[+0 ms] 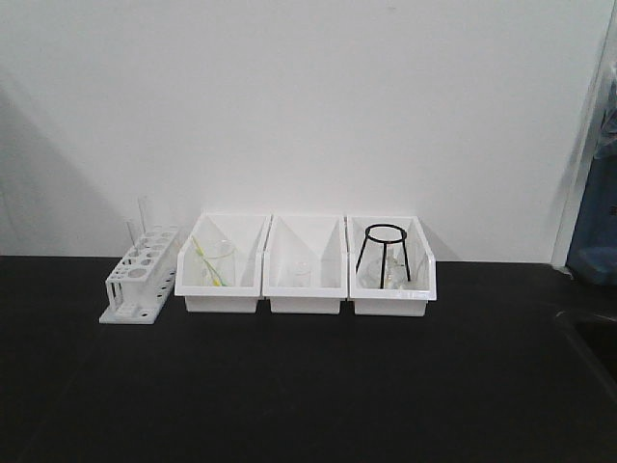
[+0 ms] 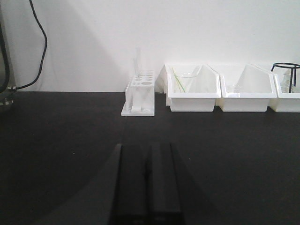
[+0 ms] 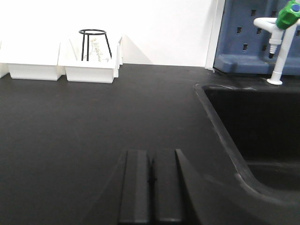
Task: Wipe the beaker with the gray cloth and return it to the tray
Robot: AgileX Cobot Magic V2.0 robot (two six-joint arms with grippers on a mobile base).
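Black flat fingers (image 2: 133,187) of the left jaws lie pressed together with only a thin seam between them and nothing pinched. They hang low over the black counter (image 2: 56,154). Far ahead of them, against the white wall, stands a white test-tube rack (image 2: 138,96) with a clear tube upright in it. Just right of the rack begins a row of white bins. The left bin (image 2: 193,96) holds the beaker (image 2: 187,77), clear glass and upright. A thin yellow-green rod (image 2: 179,83) leans at it; whether it sits inside the glass or beside it I cannot tell. A black cable (image 2: 40,47) hangs down the wall at the far left.

Fingers (image 3: 138,187) of the right jaws are likewise pressed together and hold nothing, low over bare counter. To their right a black sink (image 3: 262,117) is set into the counter. Beyond it a white tap (image 3: 276,47) with a green knob (image 3: 288,14) rises in front of a blue pegboard (image 3: 243,42). At the far left sits the right bin (image 3: 91,72), with a black wire tripod (image 3: 95,44) standing in it.

From the front, the three bins stand side by side. The middle bin (image 1: 306,289) holds a small clear glass piece too faint to name.
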